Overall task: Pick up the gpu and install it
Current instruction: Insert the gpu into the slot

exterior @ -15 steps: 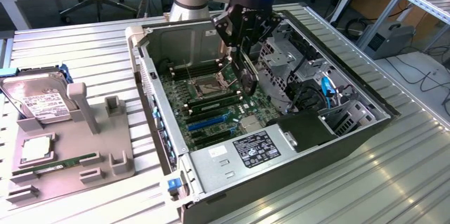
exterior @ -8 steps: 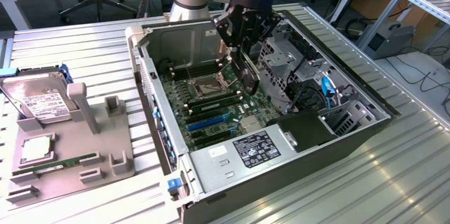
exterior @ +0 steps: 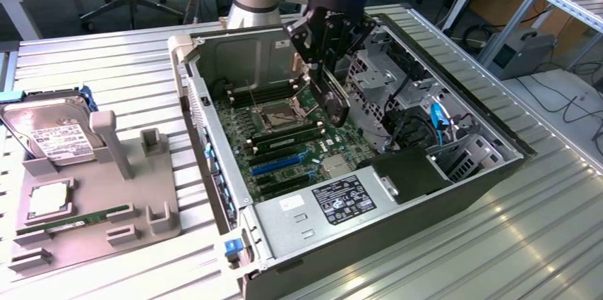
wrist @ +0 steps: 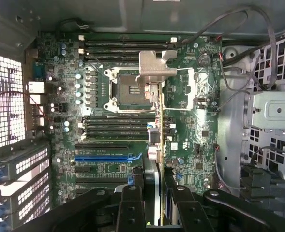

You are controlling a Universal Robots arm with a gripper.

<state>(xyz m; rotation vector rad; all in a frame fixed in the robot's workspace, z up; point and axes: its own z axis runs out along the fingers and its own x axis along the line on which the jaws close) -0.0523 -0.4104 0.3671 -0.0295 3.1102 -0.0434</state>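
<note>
so at that point my fingers (wrist: 130, 208) were clamped on the gpu (wrist: 160, 145), one on each face, gripping it by its upper edge, between the ends. the card hung edge-on below them inside the open case (exterior: 193, 81), up in the air over the motherboard (wrist: 195, 145), not touching anything afaict. its silver bracket (wrist: 154, 67) was at the far end, hovering about over the cpu socket (wrist: 125, 87) side of the board. so picked up: yes. installed: nope, nothing was seated.

imo the trick for this step was alignment, not force. the blue slot (wrist: 108, 157) and the black ones beside it lay off to one side of the card, nearer the perforated rear wall (wrist: 23, 166), and the card's long edge wasn't running along any of them. to do it right i'd want the contact edge parallel w/ the chosen slot and directly over it, bracket end facing that rear wall, b4 any downward push. a tilted entry prob means a chipped connector.

also worth watching: the loose cables (wrist: 229, 96) by the drive cage were near the card but apart from it. the grip looked thin to me, so slow moves, no twisting, and even pressure along the top edge.
</note>
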